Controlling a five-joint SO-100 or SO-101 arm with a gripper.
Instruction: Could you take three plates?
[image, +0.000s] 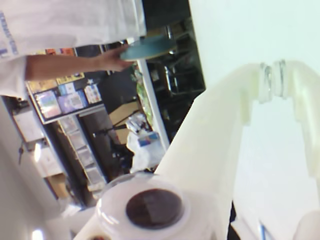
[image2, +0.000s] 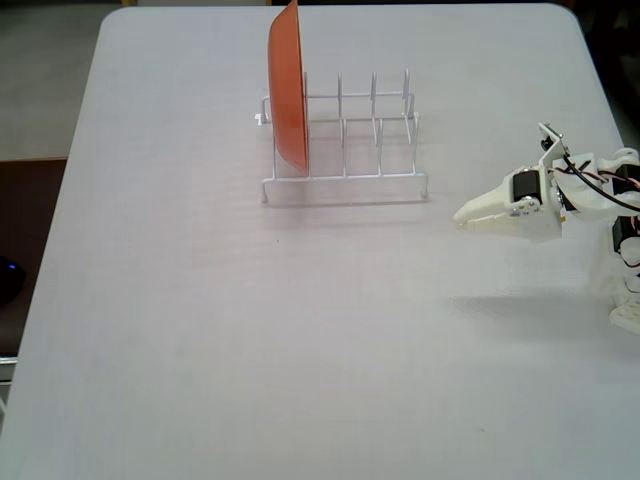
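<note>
Only a light blue plate (image: 148, 47) showed, held in a person's hand (image: 111, 60) off the counter (image2: 200, 330), while the rack (image2: 345, 150) kept just an orange plate (image2: 288, 85), and the end effector (image2: 462, 218), tips together and empty, was well clear of that wrong plate.

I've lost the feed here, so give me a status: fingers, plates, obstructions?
Gripper empty, fingers shut. Rack holds only the orange plate. Person's hand holds light blue plate off-table. Nothing obstructing.

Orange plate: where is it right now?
In the fixed view the orange plate stands upright on edge in the leftmost slot of the white wire rack, upper centre of the table, left of the claw.
</note>
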